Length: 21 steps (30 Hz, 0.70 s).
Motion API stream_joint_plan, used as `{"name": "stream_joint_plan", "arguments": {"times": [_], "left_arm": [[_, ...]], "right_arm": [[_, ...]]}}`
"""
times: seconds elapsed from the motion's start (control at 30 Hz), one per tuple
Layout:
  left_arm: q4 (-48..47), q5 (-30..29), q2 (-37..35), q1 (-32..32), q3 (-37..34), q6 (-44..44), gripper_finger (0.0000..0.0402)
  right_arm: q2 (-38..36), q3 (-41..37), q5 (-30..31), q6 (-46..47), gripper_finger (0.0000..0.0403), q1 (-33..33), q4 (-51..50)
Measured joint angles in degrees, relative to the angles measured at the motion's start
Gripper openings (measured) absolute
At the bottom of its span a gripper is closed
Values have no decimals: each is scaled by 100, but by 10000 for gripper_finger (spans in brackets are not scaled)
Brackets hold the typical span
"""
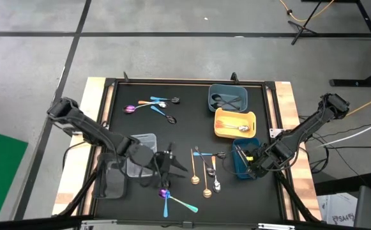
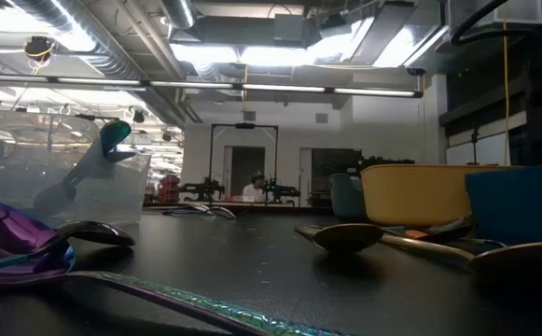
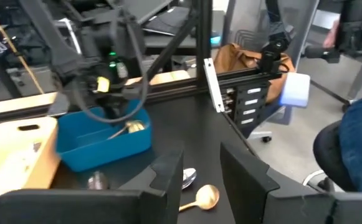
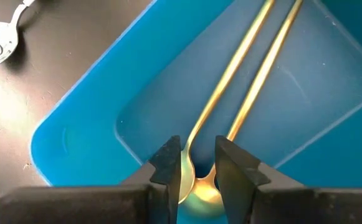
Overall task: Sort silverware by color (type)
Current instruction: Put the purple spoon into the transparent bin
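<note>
Right pincer (image 4: 194, 167) parted over blue tray (image 4: 75, 134), lower right of table (image 1: 185, 102); two gold spoons (image 4: 243, 56) lie loose inside. Left pincer (image 3: 199, 171) parted, empty, lower centre. Other spoons (image 1: 204, 174) scattered mid-table.

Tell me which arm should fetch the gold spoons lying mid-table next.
Right, probably. Its hand hangs open over the blue tray, which holds two gold spoons, right beside the loose gold spoons. The left hand hovers by the clear tray, farther from that tray.
</note>
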Motion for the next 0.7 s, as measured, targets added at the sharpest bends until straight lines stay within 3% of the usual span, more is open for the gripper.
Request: {"name": "stream_joint_plan", "arguments": {"times": [0.3,0.53,0.7], "left_arm": [[2,-2,920,-294,742,-3,100],[-1155,2,1640,-513,1710,-572,100],[-1760,256,2013,-674,1996,-1249,100]], "right_arm": [[0,0,0,0,86,0,1],[0,-1,-105,0,86,0,1],[0,-2,-107,0,86,0,1]]}}
